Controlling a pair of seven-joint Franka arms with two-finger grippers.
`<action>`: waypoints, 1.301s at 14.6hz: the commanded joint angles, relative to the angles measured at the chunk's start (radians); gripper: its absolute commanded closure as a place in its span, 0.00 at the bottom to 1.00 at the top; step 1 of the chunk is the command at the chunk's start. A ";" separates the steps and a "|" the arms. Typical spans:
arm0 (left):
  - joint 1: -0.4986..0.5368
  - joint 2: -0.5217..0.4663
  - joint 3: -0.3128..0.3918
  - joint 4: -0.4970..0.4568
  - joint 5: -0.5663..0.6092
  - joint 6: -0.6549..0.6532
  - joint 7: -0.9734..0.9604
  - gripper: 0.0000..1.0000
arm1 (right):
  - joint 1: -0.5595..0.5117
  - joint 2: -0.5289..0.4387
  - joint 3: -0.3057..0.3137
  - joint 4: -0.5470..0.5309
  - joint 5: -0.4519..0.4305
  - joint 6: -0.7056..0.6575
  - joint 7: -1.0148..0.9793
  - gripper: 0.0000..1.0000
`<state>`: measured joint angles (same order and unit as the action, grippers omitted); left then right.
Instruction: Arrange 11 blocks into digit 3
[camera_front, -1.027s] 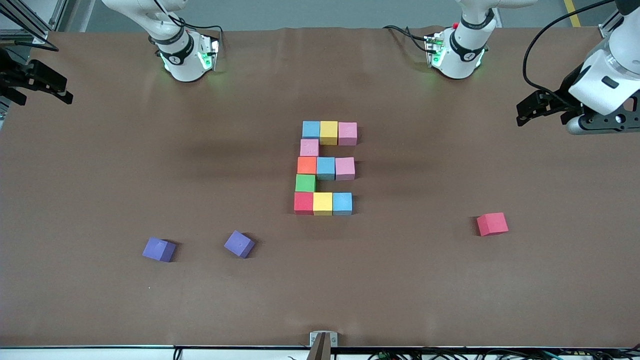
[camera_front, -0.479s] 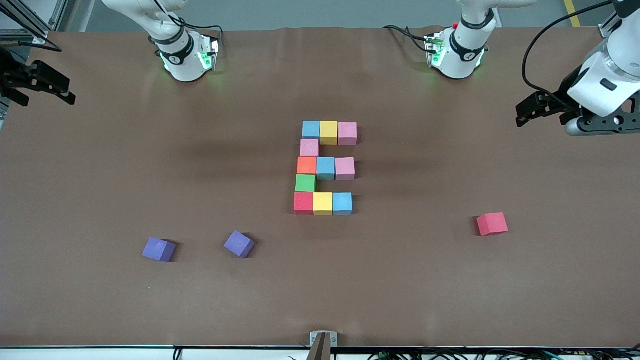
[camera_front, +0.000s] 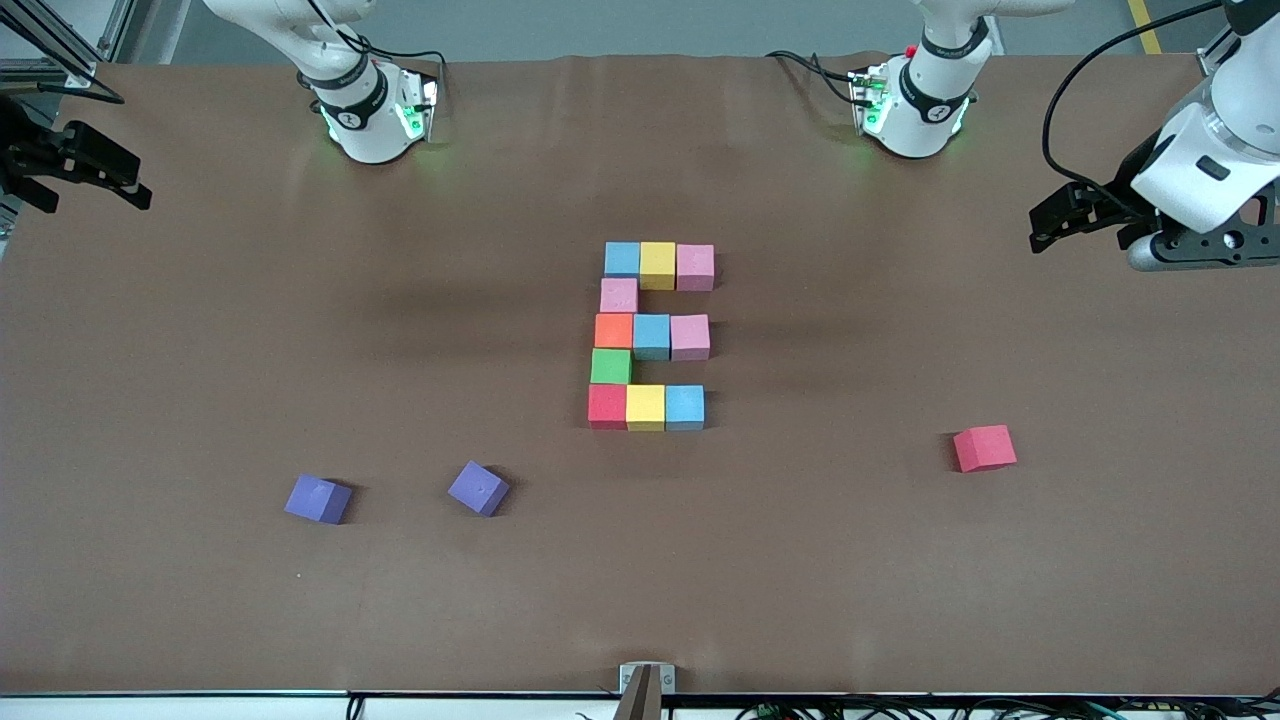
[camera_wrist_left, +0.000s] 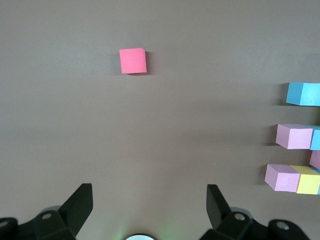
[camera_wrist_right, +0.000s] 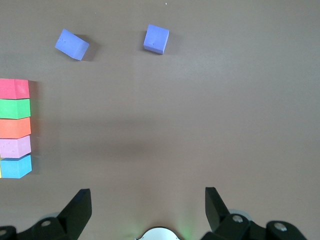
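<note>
Purple cubes (camera_front: 318, 499) (camera_front: 478, 488) and loose red cube (camera_front: 984, 448), well apart from digit 3 (camera_front: 651, 336)

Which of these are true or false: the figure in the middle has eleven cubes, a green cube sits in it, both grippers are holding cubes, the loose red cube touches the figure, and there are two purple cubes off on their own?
1. The figure has eleven cubes. True.
2. A green cube sits in it. True; it joins the middle bar to the bar nearest the front camera.
3. Both grippers hold cubes. False: the left gripper and the right gripper are open and empty, each up over its own end of the table.
4. The loose red cube touches the figure. False: it lies apart, toward the left arm's end.
5. Two purple cubes lie on their own. True; toward the right arm's end.
</note>
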<state>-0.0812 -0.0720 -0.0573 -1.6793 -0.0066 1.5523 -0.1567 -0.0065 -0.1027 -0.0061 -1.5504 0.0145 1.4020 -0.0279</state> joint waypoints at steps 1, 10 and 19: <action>-0.015 -0.045 -0.006 -0.036 0.022 0.005 -0.044 0.00 | -0.001 -0.023 0.001 -0.027 -0.002 0.011 0.006 0.00; -0.008 -0.101 -0.004 -0.028 0.043 -0.031 -0.067 0.00 | 0.011 -0.023 0.003 -0.030 -0.004 0.015 0.006 0.00; -0.003 -0.103 0.002 0.004 0.036 -0.077 -0.066 0.00 | 0.013 -0.023 0.001 -0.030 -0.004 0.014 0.006 0.00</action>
<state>-0.0876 -0.1663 -0.0538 -1.6821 0.0244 1.4980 -0.2160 -0.0033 -0.1027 -0.0029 -1.5550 0.0144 1.4079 -0.0279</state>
